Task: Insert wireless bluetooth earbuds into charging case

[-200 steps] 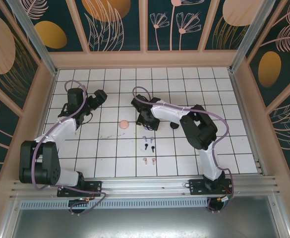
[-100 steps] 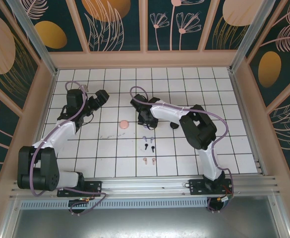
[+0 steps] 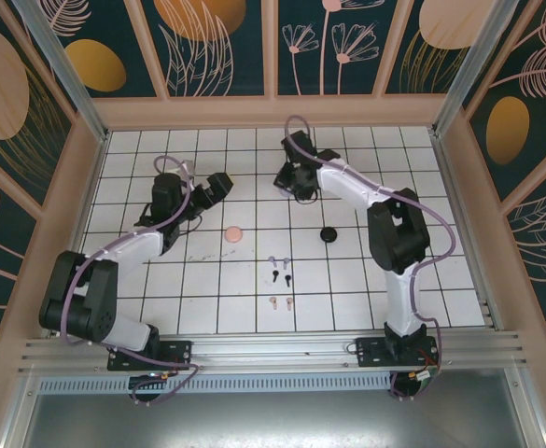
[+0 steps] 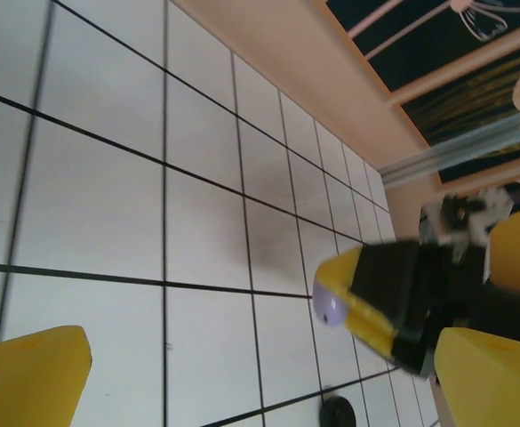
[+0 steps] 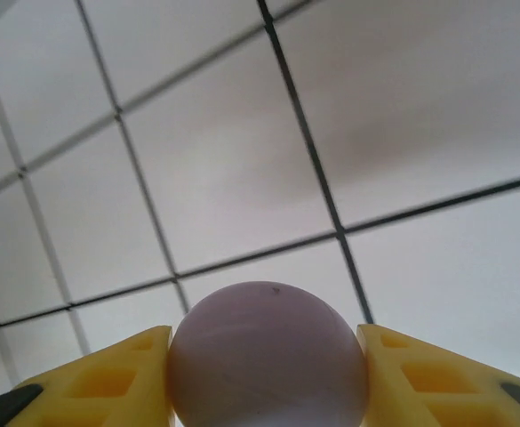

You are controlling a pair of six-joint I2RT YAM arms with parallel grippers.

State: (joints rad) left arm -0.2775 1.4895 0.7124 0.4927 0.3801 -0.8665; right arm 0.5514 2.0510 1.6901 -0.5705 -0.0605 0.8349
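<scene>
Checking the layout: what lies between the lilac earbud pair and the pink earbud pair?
The tiny black stemmed earbuds sit between the lilac stemmed earbuds and the pink stemmed earbuds, in the top view.

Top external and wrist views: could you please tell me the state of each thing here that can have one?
left gripper: open, empty.
right gripper: fingers shut on the lilac case.
lilac case: gripped, lid apparently closed.
pink case: lying free on the table.
black case: lying free on the table.
earbuds: all six loose on the table, none in a case.
</scene>
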